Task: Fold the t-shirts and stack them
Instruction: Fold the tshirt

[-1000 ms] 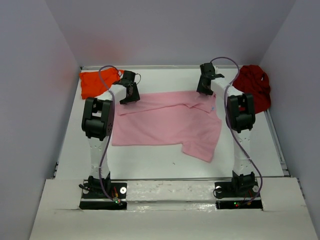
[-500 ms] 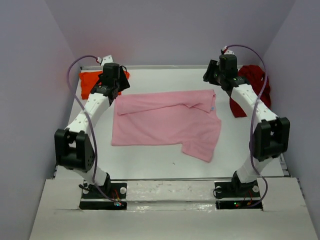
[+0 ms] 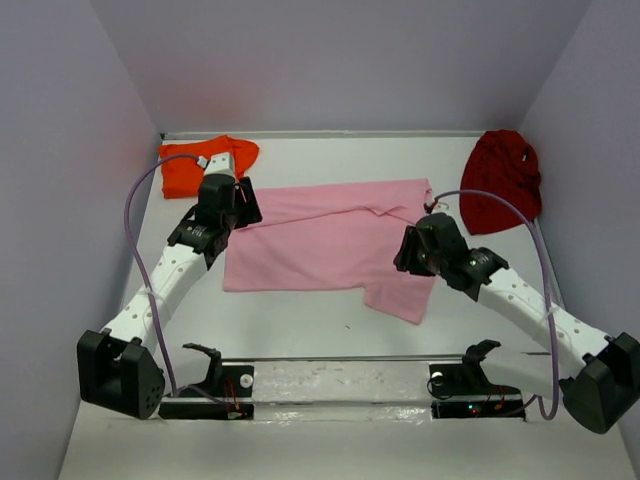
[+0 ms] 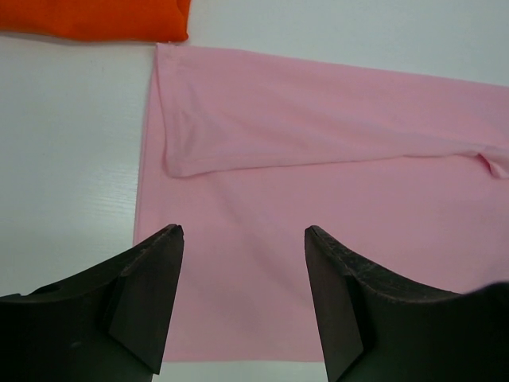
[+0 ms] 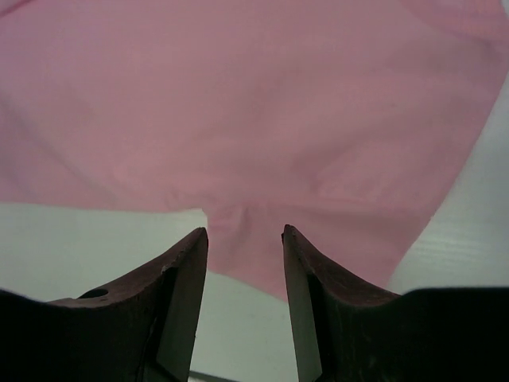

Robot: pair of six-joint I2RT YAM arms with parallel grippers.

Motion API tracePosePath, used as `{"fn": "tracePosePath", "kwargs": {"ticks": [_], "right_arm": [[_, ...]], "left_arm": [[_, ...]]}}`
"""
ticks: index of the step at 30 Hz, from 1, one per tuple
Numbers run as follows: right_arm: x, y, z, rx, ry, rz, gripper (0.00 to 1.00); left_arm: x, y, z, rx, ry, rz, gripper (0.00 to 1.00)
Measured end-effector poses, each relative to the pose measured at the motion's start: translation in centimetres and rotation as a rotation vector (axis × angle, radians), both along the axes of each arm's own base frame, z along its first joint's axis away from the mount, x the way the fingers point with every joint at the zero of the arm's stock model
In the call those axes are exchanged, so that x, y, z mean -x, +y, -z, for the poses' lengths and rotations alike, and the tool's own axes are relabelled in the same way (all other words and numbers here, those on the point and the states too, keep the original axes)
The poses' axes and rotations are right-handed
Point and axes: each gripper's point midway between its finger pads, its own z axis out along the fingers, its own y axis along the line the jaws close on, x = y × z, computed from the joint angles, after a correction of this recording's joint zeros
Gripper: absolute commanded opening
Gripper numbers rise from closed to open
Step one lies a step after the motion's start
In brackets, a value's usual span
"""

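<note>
The light pink t-shirt (image 3: 330,240) lies spread flat mid-table, its top strip folded over and its right sleeve (image 3: 405,290) hanging toward the front. The orange t-shirt (image 3: 190,165) lies folded at the back left, and the dark red t-shirt (image 3: 503,180) is bunched at the back right. My left gripper (image 3: 238,205) hovers open above the pink shirt's left side (image 4: 238,143), nothing between its fingers; the orange t-shirt (image 4: 95,20) shows beyond it. My right gripper (image 3: 408,252) hovers open over the pink shirt's right sleeve (image 5: 254,231), holding nothing.
Grey walls close in the white table (image 3: 300,320) on the left, back and right. A raised white ledge (image 3: 340,375) with both arm bases runs along the front. Bare tabletop (image 4: 71,159) lies left of the pink shirt.
Both arms have swung from the far edge back toward the front. The left gripper now sits over the pink shirt's left side, the right over its right sleeve. Neither holds cloth.
</note>
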Motion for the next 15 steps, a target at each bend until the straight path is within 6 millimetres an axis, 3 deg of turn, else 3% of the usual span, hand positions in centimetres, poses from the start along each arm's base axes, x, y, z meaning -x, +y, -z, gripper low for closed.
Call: {"fn": "tracePosePath", "kwargs": {"ticks": [6,9,15], "right_arm": [[6.8,-1.2,3.9,0.005,0.151,0.083,0.45],[9.0,-2.3,4.8,0.020,0.205,0.164,0.45],[11.1,-3.5,6.0,0.040,0.287,0.289,0.46]], "left_arm": [[0.5,-0.7,2.3,-0.009,0.051,0.033,0.72],[0.5,-0.8,3.0,-0.015,0.070,0.038,0.72],[0.5,-0.7,3.5,-0.026,0.081,0.042,0.72]]}}
